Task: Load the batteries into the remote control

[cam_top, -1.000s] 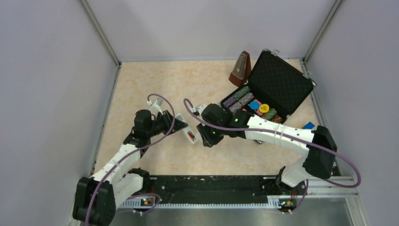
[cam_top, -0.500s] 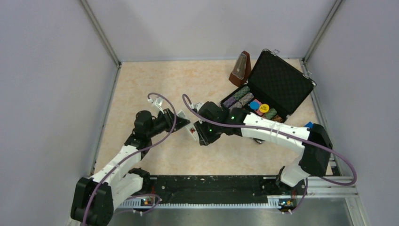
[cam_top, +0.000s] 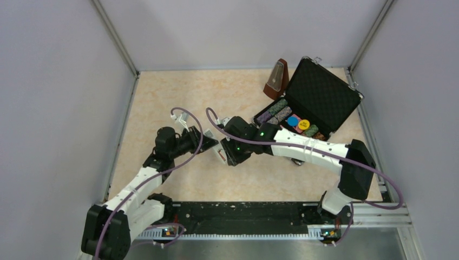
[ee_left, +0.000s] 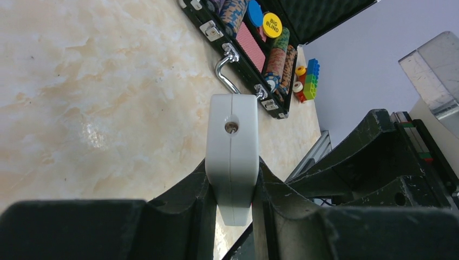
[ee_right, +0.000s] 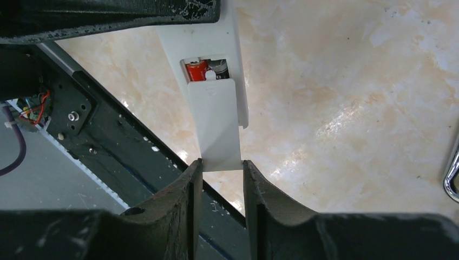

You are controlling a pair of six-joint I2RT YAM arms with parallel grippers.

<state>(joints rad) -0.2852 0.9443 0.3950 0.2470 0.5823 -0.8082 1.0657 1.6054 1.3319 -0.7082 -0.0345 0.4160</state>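
The left gripper (ee_left: 230, 201) clamps the remote control (ee_left: 233, 135) roughly flat over the bench (ee_left: 81, 97), turning its back towards the right gripper (ee_right: 222, 172), which pinches the cover (ee_right: 214, 122) by one end. Both batteries (ee_right: 197, 69) sit in the compartment, partly under the cover, apparently so it can slide shut.

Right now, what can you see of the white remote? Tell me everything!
The remote control is a slim white plastic-looking bar, held above the table. The left hand clamps its front and back. Its back slot is partly open, with the red battery and the black battery inside. The white cover, pinched by the right hand, lies partway over the slot.
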